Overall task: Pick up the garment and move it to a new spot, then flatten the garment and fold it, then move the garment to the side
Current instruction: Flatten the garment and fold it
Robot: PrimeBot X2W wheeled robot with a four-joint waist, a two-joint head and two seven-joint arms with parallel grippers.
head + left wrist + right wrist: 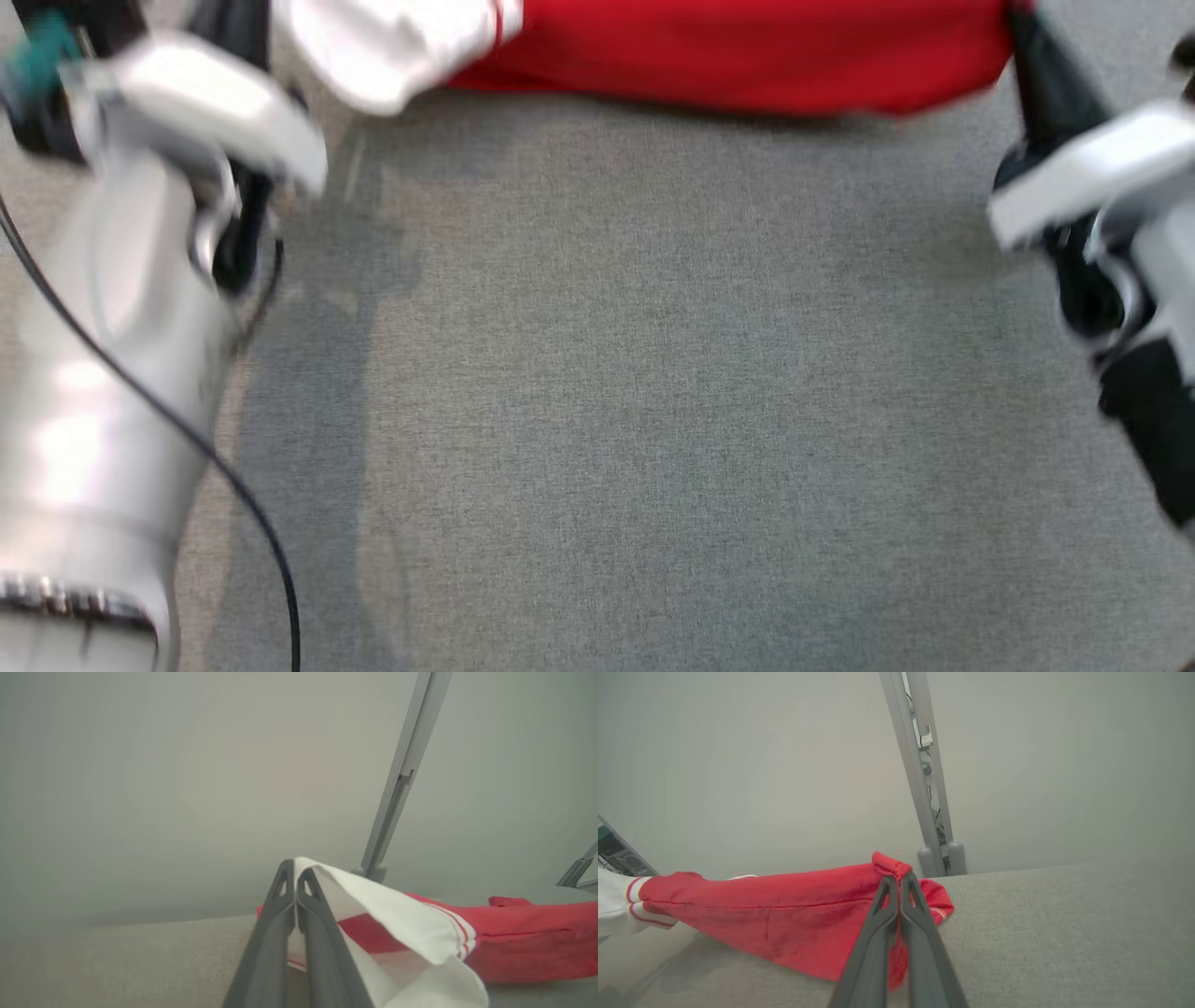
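Observation:
The garment [738, 51] is red with a white, red-striped end and stretches across the top of the head view above the grey table [653, 392]. In the left wrist view my left gripper [295, 870] is shut on the garment's white part [402, 924], which drapes over its right finger, with the red body [537, 942] trailing to the right. In the right wrist view my right gripper [898, 882] is shut on a red edge of the garment [784, 910], which stretches above the table toward the left. The right gripper's dark finger [1046, 84] rises to the garment's right corner.
Grey fabric covers the table in front of me. My left forearm [103, 373] with a black cable fills the left side, and the right wrist [1120, 233] stands at the right. Grey metal posts [402, 779] [924, 788] rise behind the table against a plain wall.

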